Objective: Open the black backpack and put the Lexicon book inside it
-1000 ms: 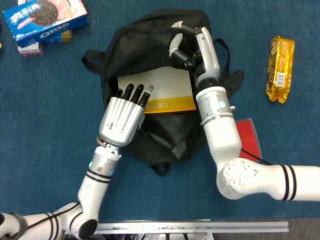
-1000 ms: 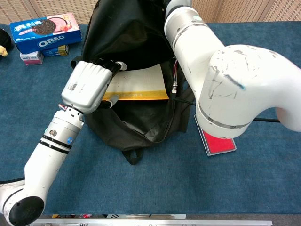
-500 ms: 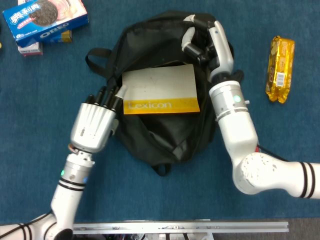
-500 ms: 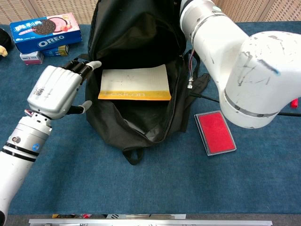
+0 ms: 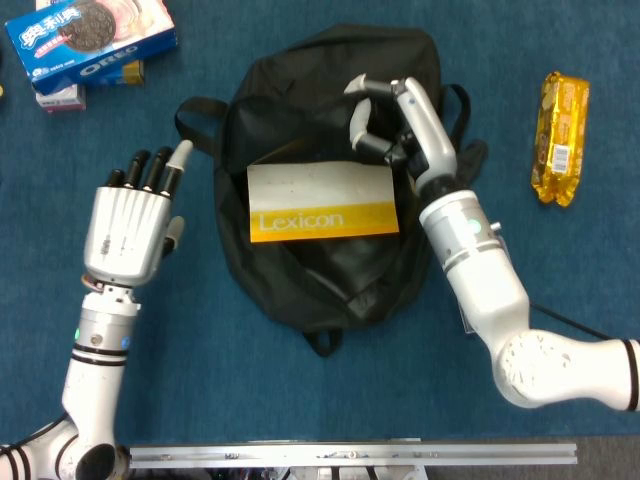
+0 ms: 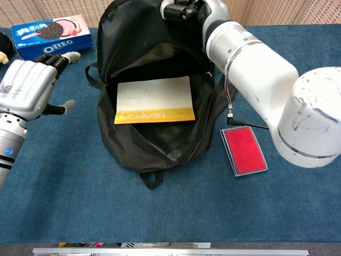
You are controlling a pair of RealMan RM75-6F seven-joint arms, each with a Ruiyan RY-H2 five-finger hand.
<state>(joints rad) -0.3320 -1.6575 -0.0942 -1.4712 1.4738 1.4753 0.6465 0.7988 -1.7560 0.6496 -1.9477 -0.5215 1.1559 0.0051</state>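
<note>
With the Lexicon book lying in the black backpack, just below the right hand gripping its raised flap, and the left hand released, the placing looks done; next, let go of the flap.

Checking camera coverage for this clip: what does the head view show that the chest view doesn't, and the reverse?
Only the head view shows the gold snack pack at the right, and the right hand in full, fingers curled over the backpack's upper edge. Only the chest view shows the red case in full; in the head view the right arm hides it. Both show the backpack open with the Lexicon book inside, the Oreo box, and the left hand holding nothing.
</note>
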